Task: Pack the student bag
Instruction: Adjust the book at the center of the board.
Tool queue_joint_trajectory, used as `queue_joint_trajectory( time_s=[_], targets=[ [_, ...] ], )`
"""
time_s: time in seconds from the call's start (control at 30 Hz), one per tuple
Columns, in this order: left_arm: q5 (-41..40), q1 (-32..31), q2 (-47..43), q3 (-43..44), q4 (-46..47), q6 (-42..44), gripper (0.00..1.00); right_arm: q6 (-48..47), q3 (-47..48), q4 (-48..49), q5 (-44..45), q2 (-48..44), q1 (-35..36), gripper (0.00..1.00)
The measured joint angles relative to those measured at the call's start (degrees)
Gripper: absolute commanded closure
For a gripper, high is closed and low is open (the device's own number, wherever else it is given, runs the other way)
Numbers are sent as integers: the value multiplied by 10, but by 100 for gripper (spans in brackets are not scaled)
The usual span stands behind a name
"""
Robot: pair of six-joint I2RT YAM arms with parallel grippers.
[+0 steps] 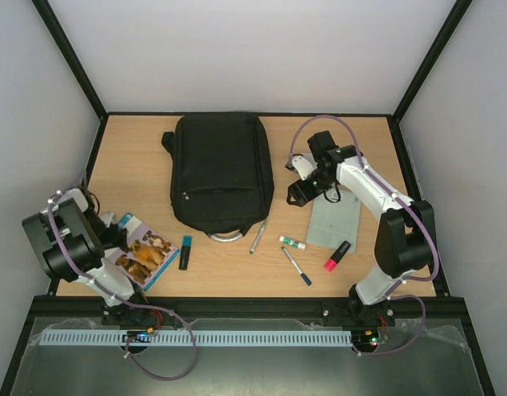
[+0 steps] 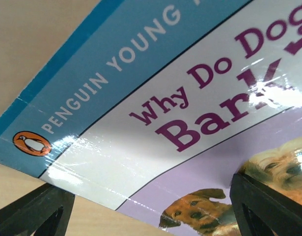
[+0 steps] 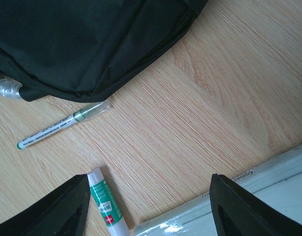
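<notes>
Student bag [image 1: 220,169] lies flat at twelve o'clock, apparently closed. Left gripper [image 2: 148,196], spread, is poised over the book [image 2: 141,123] at eight o'clock, likely for pickup. Right gripper [image 3: 151,196] spread, empty.

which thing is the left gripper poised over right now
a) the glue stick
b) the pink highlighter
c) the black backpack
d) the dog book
d: the left wrist view shows the left gripper, its jaws wide apart, right over the glossy cover of the dog book, while the student bag lies apart from it at mid-table.
</notes>
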Motion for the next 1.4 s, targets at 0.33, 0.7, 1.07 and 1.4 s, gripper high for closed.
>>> queue_joint_trajectory(
  time_s=[0.33,0.7,1.07,1.4],
  targets=[
    [28,-75,81,118,56,-37,10,0,22,0,2,0,24,32],
    [102,-46,39,190,27,-20,9,6,143,0,-21,33,107,37],
    [244,75,66,193,-77,64,15,47,340,46,-74,213,232,54],
    [288,101,125,130,-74,109,14,66,462,89,-114,384,326,57]
  ],
)
